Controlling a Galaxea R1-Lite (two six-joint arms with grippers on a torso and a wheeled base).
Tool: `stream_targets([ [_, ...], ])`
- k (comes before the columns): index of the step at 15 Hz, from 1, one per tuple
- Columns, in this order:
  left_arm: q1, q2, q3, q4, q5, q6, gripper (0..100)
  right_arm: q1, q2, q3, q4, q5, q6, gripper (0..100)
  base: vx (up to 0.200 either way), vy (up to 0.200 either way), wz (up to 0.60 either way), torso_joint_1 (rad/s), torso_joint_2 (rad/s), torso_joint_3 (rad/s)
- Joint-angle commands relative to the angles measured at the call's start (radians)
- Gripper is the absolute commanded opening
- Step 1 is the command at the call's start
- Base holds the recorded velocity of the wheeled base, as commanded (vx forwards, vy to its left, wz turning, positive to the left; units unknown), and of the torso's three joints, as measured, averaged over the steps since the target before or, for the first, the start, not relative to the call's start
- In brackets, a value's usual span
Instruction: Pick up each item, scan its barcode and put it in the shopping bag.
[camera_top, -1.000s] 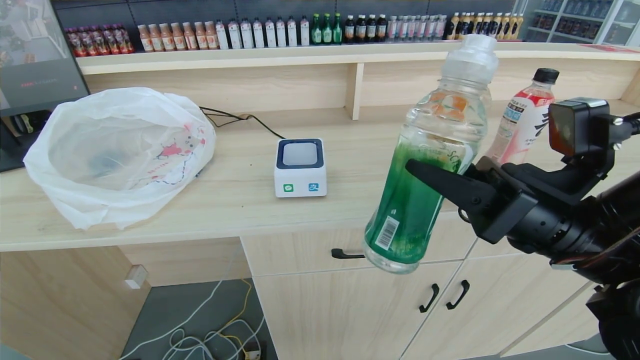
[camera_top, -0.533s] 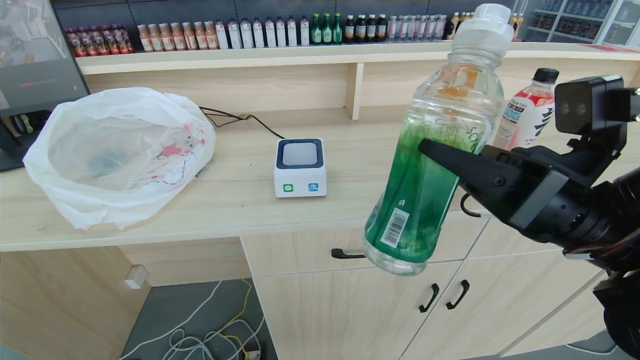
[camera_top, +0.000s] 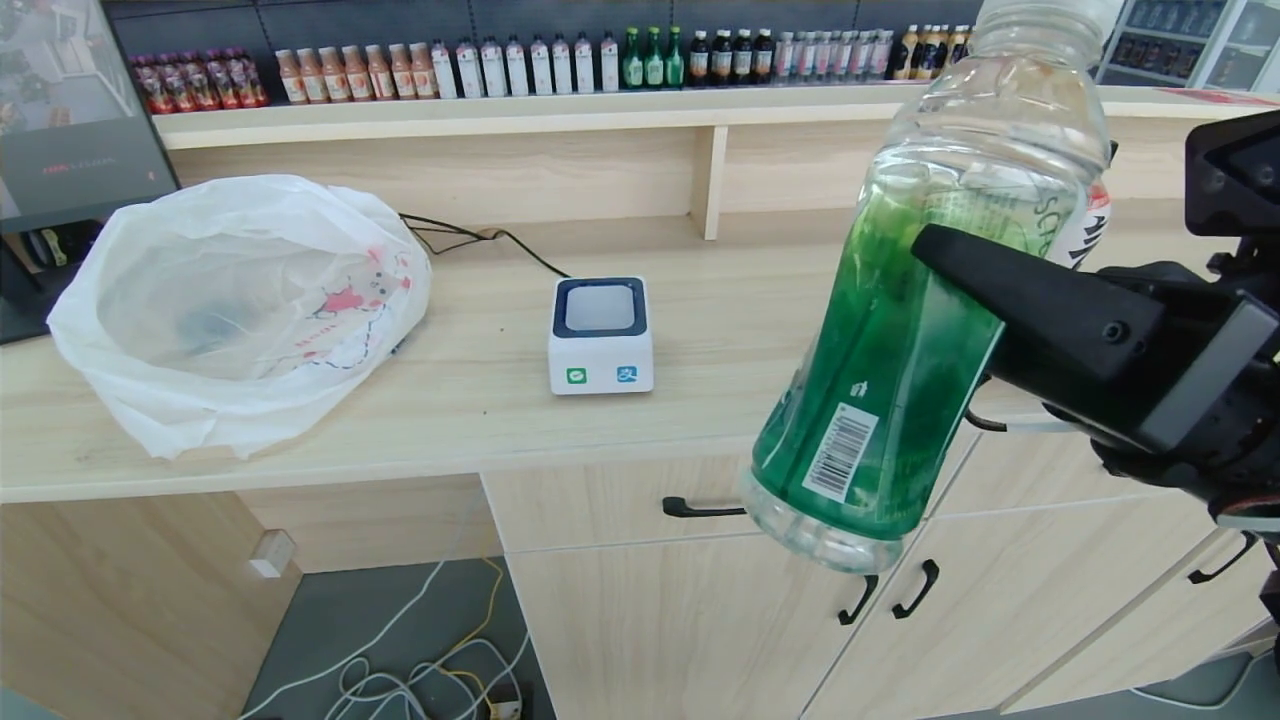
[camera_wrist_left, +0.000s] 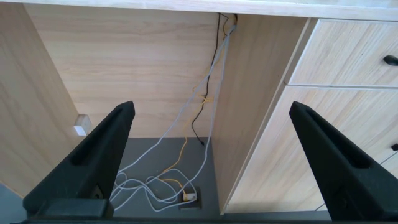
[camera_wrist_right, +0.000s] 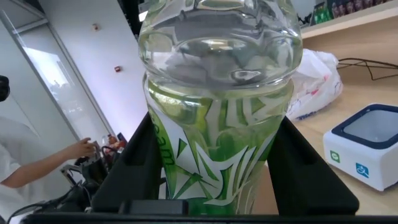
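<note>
My right gripper (camera_top: 960, 270) is shut on a clear bottle of green drink (camera_top: 905, 340), held tilted in the air to the right of the counter, its barcode (camera_top: 840, 452) low on the side toward me. In the right wrist view the green bottle (camera_wrist_right: 221, 134) sits between both fingers. The white barcode scanner (camera_top: 600, 335) stands mid-counter, well left of the bottle. The white plastic shopping bag (camera_top: 240, 300) lies open at the counter's left. A pink-labelled bottle (camera_top: 1095, 215) peeks out behind the green one. My left gripper (camera_wrist_left: 211, 162) hangs open below the counter, facing the floor cables.
The wooden counter (camera_top: 470, 400) has cabinet doors with black handles (camera_top: 695, 510) beneath it. A black cable (camera_top: 480, 240) runs from the scanner to the back. A shelf of drink bottles (camera_top: 560, 60) lines the rear wall. Loose cables (camera_top: 420, 670) lie on the floor.
My right gripper has lifted the green bottle upward and toward the camera, so it looms larger and now covers most of the pink-labelled bottle. The bag and scanner stayed put.
</note>
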Motion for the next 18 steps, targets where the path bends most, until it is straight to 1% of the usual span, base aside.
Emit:
stream_targets([
  [1, 0.0, 0.0, 0.0, 0.0, 0.0, 0.0, 100, 0.001, -0.015, 0.014, -0.001, 0.0, 0.003, 0, 0.0, 0.0, 0.0, 0.0, 0.0, 0.0],
  [4, 0.0, 0.0, 0.0, 0.0, 0.0, -0.001, 100, 0.001, -0.024, 0.028, -0.001, 0.0, 0.004, 0, 0.0, 0.0, 0.0, 0.0, 0.0, 0.0],
  [9, -0.001, 0.0, 0.0, 0.0, 0.0, -0.001, 100, 0.015, -0.044, 0.013, -0.001, 0.0, 0.058, 0, 0.0, 0.0, 0.0, 0.0, 0.0, 0.0],
  [18, 0.0, 0.0, 0.0, 0.0, 0.0, -0.001, 100, 0.015, -0.05, 0.03, -0.001, 0.0, 0.054, 0, 0.0, 0.0, 0.0, 0.0, 0.0, 0.0],
])
